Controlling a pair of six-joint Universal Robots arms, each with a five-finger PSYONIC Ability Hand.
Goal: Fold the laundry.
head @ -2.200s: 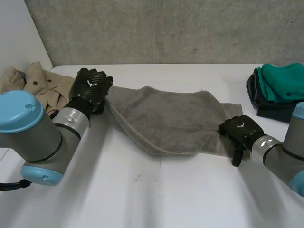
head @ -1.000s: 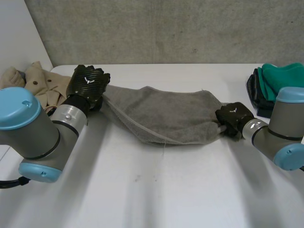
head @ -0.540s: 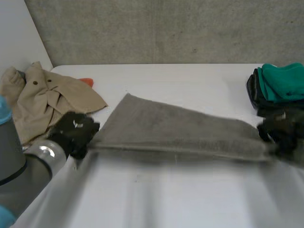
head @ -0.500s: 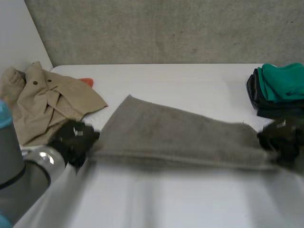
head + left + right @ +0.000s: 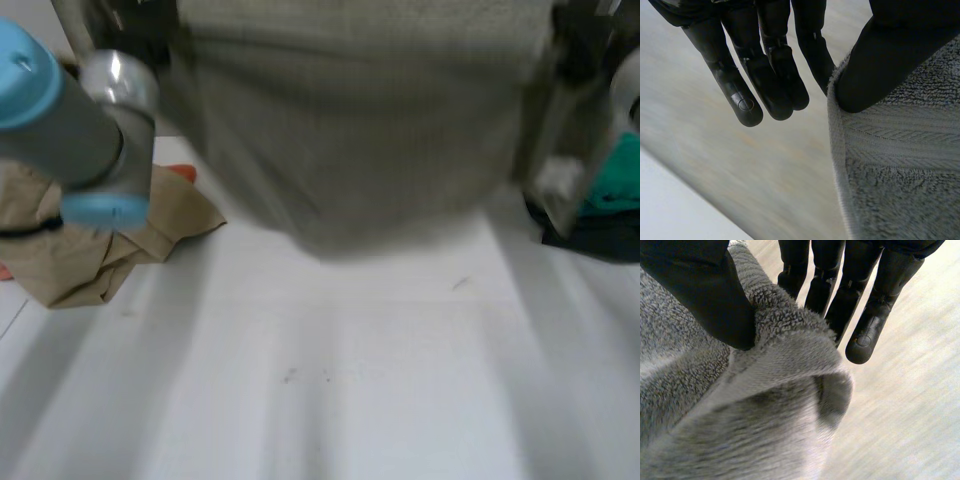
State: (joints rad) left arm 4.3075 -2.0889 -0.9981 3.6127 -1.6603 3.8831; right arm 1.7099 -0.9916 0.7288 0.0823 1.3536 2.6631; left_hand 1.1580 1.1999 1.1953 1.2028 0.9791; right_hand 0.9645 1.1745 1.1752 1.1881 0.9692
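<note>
Above white table (image 5: 350, 400), grey towel (image 5: 350, 120) aloft.

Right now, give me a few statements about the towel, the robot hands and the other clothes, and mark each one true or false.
1. The grey towel lies flat on the table. False: it hangs above the table, held up between both robot hands.
2. The left robot hand pinches the towel's edge under its thumb. True.
3. The right robot hand is open and holds nothing. False: its thumb pinches a bunched end of the towel.
4. A beige garment lies on the table beside the left arm. True.
</note>
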